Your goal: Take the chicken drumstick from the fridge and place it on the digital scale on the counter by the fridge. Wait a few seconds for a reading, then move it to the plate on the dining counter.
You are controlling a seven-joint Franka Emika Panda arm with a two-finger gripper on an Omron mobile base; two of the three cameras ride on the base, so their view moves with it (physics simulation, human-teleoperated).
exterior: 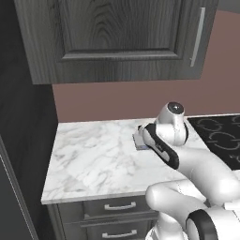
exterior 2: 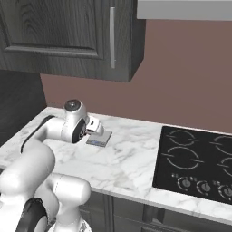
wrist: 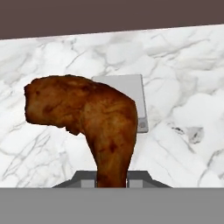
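In the hand view the chicken drumstick (wrist: 96, 118), dark reddish-brown, stands up from my gripper (wrist: 111, 180), which is shut on its thin bone end; the thick end leans to the left. Behind it on the marble lies the digital scale (wrist: 122, 82), a flat grey square partly covered by the meat. I cannot tell whether the drumstick touches the slab. From the base views the hand (exterior 2: 95, 126) hangs low over the scale (exterior 2: 100, 140), and the arm's wrist hides most of the scale (exterior: 139, 142) from the left side.
The small marble counter (exterior: 89, 159) sits over drawers (exterior: 117, 206). A black cooktop (exterior 2: 195, 158) lies to the right of the scale. Dark wood-grain wall cabinets (exterior: 117, 37) hang above, with a brown wall behind and a dark tall panel (exterior: 23, 140) at the left.
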